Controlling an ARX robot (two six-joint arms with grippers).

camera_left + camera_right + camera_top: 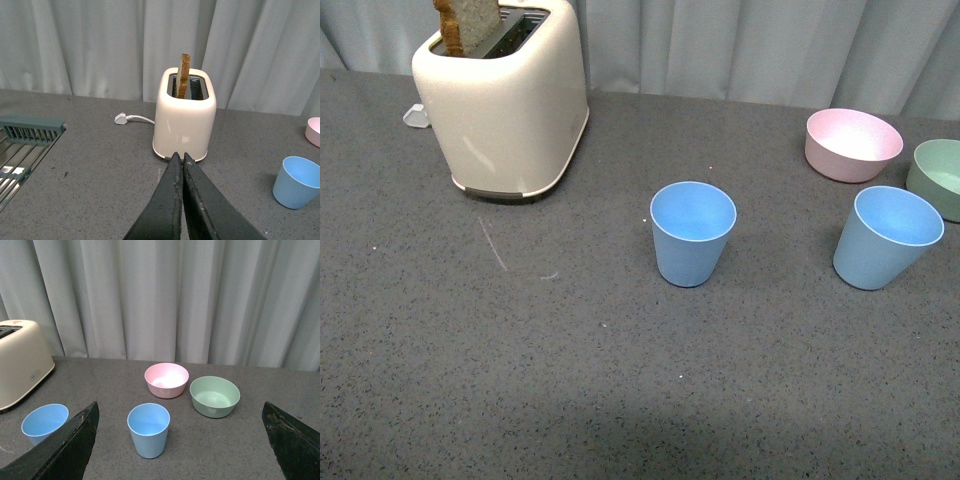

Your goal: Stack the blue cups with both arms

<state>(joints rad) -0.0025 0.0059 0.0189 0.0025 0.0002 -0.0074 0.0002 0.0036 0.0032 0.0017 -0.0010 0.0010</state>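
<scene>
A grey speckled tabletop is backed by pale curtains. Bread is held in the toaster. A central blue cup and a second blue cup, just beside the pink bowl and green bowl, are seen empty and well apart. The left tool is pressed closed; the right tool is spread wide.

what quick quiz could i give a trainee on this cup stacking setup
1. True or false: the two blue cups are already nested one inside the other.
2. What sticks up out of the toaster? A) a slice of toast B) a fork C) nothing
3. Which hand has its fingers spread wide: the left hand or the right hand?

Key:
1. False. They stand apart.
2. A.
3. The right hand. The left hand is shut with nothing in it.
</scene>
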